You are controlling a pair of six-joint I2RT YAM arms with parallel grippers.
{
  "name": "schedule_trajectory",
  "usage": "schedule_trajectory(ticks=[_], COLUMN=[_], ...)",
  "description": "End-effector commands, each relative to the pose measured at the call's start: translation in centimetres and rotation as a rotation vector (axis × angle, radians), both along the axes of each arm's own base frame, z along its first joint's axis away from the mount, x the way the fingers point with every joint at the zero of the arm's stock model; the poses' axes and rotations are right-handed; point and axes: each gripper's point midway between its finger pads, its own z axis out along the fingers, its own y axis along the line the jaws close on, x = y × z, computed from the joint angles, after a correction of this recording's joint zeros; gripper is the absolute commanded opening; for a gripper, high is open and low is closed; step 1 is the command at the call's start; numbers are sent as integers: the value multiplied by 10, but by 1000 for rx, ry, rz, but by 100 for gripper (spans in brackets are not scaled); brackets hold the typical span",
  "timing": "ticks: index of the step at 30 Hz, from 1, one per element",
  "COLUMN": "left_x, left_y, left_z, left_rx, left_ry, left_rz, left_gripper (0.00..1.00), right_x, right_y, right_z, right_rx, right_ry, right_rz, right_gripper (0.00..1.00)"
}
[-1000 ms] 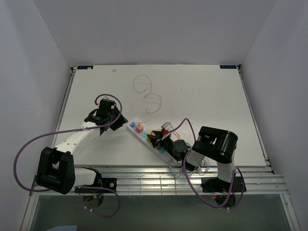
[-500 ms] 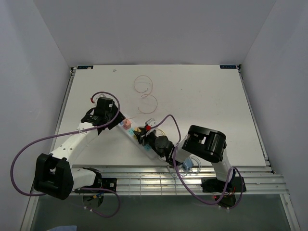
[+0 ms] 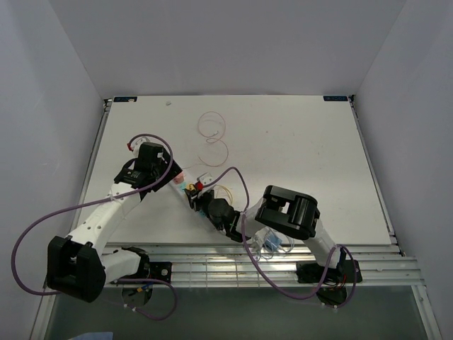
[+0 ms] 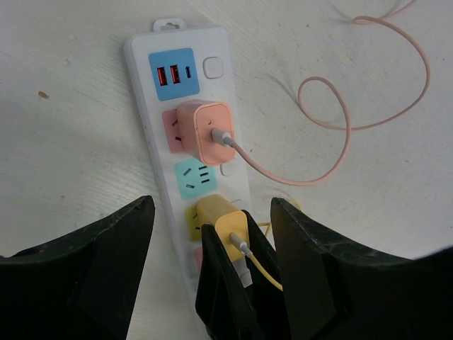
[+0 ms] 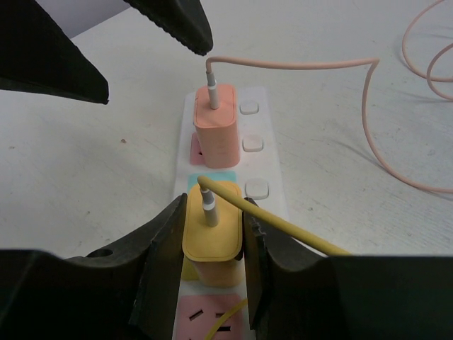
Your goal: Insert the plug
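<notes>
Right end effector (image 5: 211, 248) pinched yellow cube charger plug (image 5: 212, 230) over white plastic power strip (image 5: 267, 166); insertion done, next req. release.

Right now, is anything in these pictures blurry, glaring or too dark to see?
Top external view: soft, even light on the table, glare on the metal rails at its near edge. Left wrist view: power strip sharp, left gripper's fingers dark and featureless. Right wrist view: yellow plug crisp, right gripper's fingers beside it nearly black.
</notes>
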Motion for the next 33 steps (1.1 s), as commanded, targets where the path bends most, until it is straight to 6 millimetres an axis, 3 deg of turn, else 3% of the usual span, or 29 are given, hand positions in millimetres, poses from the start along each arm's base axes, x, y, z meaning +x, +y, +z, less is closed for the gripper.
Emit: schedule_trajectory(ticks=[1, 5, 9, 12, 18, 19, 23, 27, 28, 29, 30, 31, 33], left_x=[3, 0, -1, -2, -4, -4, -7, -9, -10, -10, -11, -11, -13], left_y=[6, 10, 11, 12, 9, 9, 8, 6, 6, 5, 3, 3, 3], left_z=[27, 26, 28, 28, 27, 28, 31, 36, 38, 40, 41, 43, 44], left_rx=[10, 13, 16, 13, 2, 1, -5, -14, -20, -23, -29, -34, -36], left_ry=[-63, -62, -63, -67, -63, -63, -72, -85, -90, -94, -97, -102, -104], left_rz=[33, 52, 53, 62, 45, 44, 38, 21, 18, 14, 4, 4, -4], left_gripper=[78, 79, 79, 80, 83, 83, 89, 98, 98, 98, 98, 98, 98], right_x=[-62, -62, -64, -63, -54, -52, -52, -47, -45, -47, -46, -47, -54], right_y=[-178, -190, -185, -183, -147, -136, -117, -102, -95, -92, -86, -82, -76], right_z=[-230, -241, -246, -235, -178, -161, -132, -93, -72, -63, -39, -27, -7], right_rx=[-1017, -1066, -1069, -1043, -899, -859, -787, -723, -682, -678, -627, -599, -542], right_ry=[307, 291, 301, 295, 272, 258, 229, 191, 176, 180, 166, 165, 179], right_rz=[-7, -39, -8, -17, -14, 2, 62, 73, 77, 93, 96, 103, 143], right_gripper=[8, 8, 8, 8, 10, 13, 49, 61, 64, 74, 82, 90, 90])
